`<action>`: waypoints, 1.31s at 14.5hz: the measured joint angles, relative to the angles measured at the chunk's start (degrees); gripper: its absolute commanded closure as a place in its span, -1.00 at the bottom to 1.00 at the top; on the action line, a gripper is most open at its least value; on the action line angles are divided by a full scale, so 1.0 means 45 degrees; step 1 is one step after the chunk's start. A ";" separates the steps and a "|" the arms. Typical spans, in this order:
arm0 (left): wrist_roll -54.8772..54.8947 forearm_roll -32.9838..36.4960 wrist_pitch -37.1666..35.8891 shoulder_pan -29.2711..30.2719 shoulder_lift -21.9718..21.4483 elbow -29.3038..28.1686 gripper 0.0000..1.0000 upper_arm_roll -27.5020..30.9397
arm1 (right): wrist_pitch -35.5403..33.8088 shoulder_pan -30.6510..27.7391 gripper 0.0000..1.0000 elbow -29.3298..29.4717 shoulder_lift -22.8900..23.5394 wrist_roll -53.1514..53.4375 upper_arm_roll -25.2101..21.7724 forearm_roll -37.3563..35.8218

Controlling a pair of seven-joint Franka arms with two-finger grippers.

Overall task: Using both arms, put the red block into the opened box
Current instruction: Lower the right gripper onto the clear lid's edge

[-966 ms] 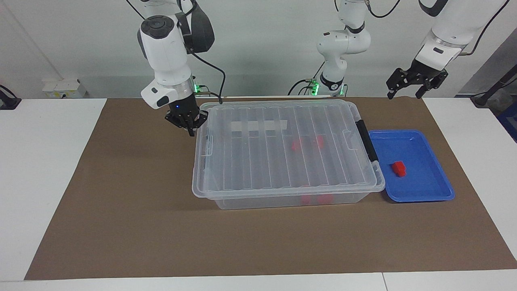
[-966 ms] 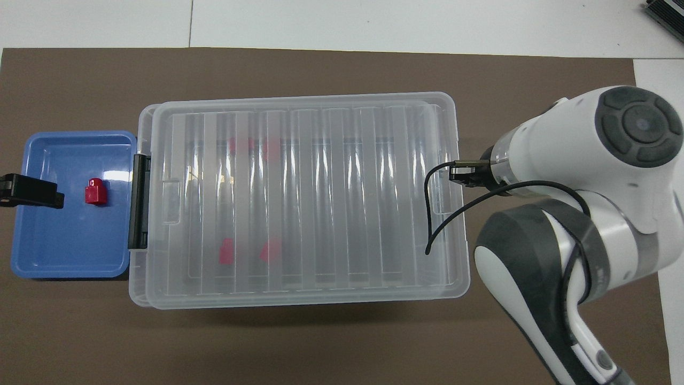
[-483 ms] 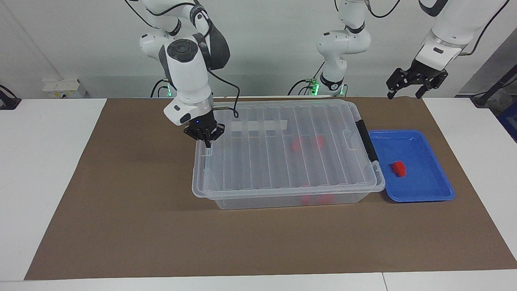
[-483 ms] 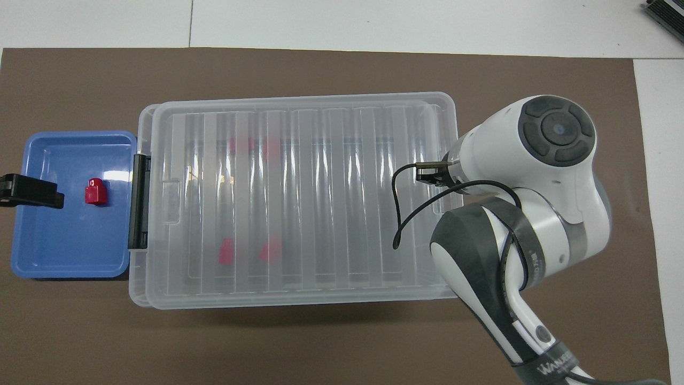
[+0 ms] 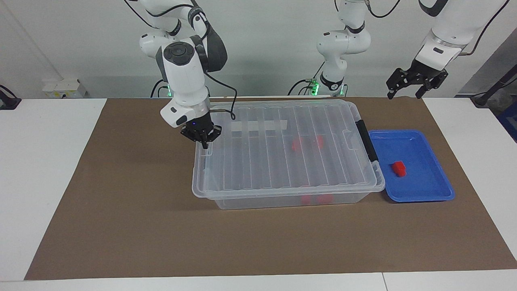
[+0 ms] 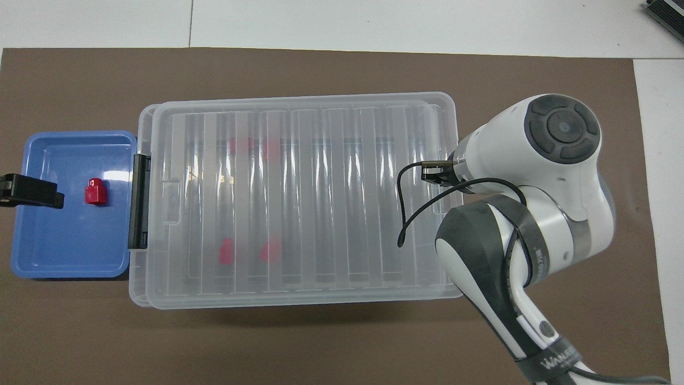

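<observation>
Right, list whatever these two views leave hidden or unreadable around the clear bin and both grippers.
- Right gripper: overhead view, hidden under its own white arm; whether it touches the ribbed clear lid is unclear.
- Left gripper: overhead view, cut by the edge over the shallow blue tray.
- Red blocks in the transparent plastic box: both views, blurred by the lid.

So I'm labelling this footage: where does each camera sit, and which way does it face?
Facing view: high across the table, looking at both white arms; shut right pincer at the lidded clear plastic box, open left pincer raised.
Overhead view: above the robots, looking down; right arm, left pincer tip.
Shared: box, small red block in the blue tray.
</observation>
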 measured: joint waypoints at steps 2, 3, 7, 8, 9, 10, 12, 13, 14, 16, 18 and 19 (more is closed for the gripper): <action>0.0000 0.0000 0.0000 0.0000 0.0000 0.0000 -1.00 0.0000 | 0.0000 -0.0006 1.00 -0.0035 0.0000 0.0000 -0.0001 0.0000; 0.0000 0.0000 0.0000 0.0000 0.0000 0.0000 -1.00 0.0000 | 0.0000 -0.0028 1.00 -0.0037 -0.0001 0.0000 -0.0006 -0.0001; 0.0000 0.0000 0.0000 0.0000 0.0000 0.0000 -1.00 0.0000 | -0.0003 -0.0227 1.00 -0.0057 -0.0001 0.0000 -0.0028 -0.0005; 0.0000 0.0000 0.0000 0.0000 0.0000 0.0000 -1.00 0.0000 | -0.0004 -0.0314 1.00 -0.0065 -0.0001 0.0000 -0.0026 -0.0005; 0.0000 0.0000 0.0000 0.0000 0.0000 0.0000 -1.00 0.0000 | -0.0008 -0.0383 1.00 -0.0074 -0.0001 0.0000 -0.0026 -0.0005; 0.0000 0.0000 0.0000 0.0000 0.0000 0.0000 -1.00 0.0000 | -0.0011 -0.0435 1.00 -0.0091 -0.0001 -0.0001 -0.0026 -0.0005; 0.0000 0.0000 0.0000 0.0000 0.0000 0.0000 -1.00 0.0000 | -0.0011 -0.0558 1.00 -0.0134 -0.0002 -0.0058 -0.0025 -0.0007; 0.0000 0.0000 0.0000 0.0000 0.0000 0.0000 -1.00 0.0000 | -0.0011 -0.0639 1.00 -0.0142 -0.0002 -0.0153 -0.0022 -0.0007; 0.0000 0.0000 0.0000 0.0000 0.0000 0.0000 -1.00 0.0000 | -0.0011 -0.0739 1.00 -0.0151 -0.0002 -0.0302 -0.0022 -0.0007; 0.0000 0.0000 0.0000 0.0000 0.0000 0.0000 -1.00 0.0000 | -0.0011 -0.0916 1.00 -0.0164 -0.0002 -0.0513 -0.0023 -0.0007; 0.0000 0.0000 0.0000 0.0000 0.0000 0.0000 -1.00 0.0000 | -0.0032 -0.1112 1.00 -0.0174 -0.0002 -0.0621 -0.0021 -0.0007; 0.0000 0.0000 0.0000 0.0000 0.0000 0.0000 -1.00 0.0000 | -0.0040 -0.1229 1.00 -0.0182 -0.0002 -0.0796 -0.0019 -0.0007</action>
